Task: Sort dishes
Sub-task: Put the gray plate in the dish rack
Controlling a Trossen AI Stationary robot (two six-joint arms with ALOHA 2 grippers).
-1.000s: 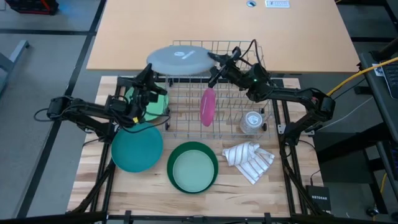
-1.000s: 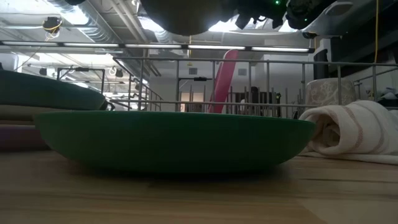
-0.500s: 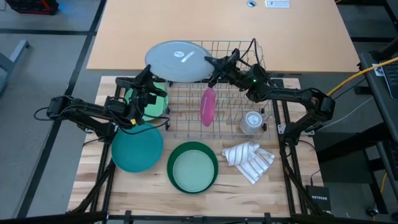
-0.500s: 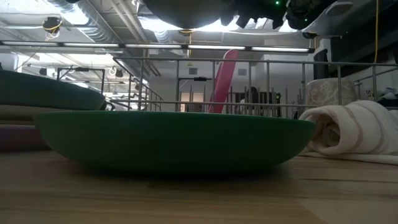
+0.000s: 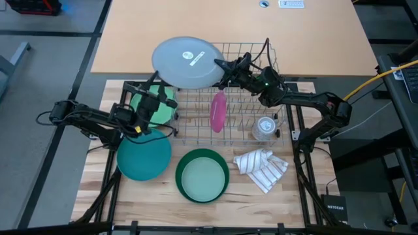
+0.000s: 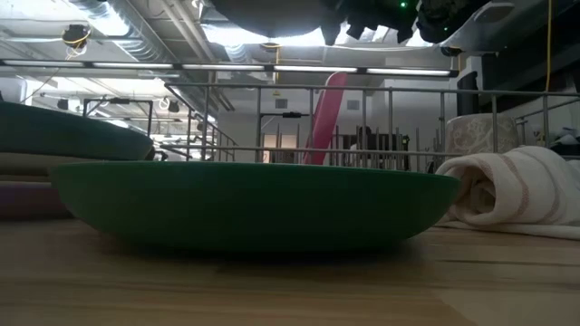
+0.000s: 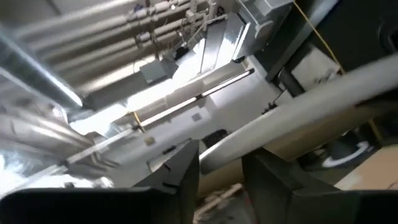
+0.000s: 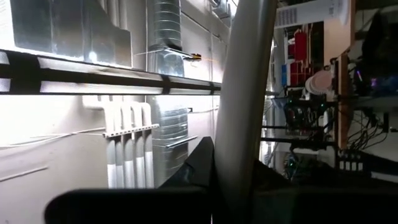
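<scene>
Your grey plate (image 5: 186, 61) was a flat round disc with a small white label, held tilted above the far-left corner of the rack (image 5: 258, 111). Your right pincer (image 5: 225, 68) was closed on its right rim. Your left pincer (image 5: 159, 99) stood parted with nothing between its fingers, over the light green plate (image 5: 159, 112) at the worktop's (image 5: 307, 196) left, below the grey plate.

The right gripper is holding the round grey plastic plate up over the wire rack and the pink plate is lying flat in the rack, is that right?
Not quite. The pink plate stands on edge in the wire rack, as the high view shows. The right gripper does hold the round grey plastic plate over the rack.
</scene>
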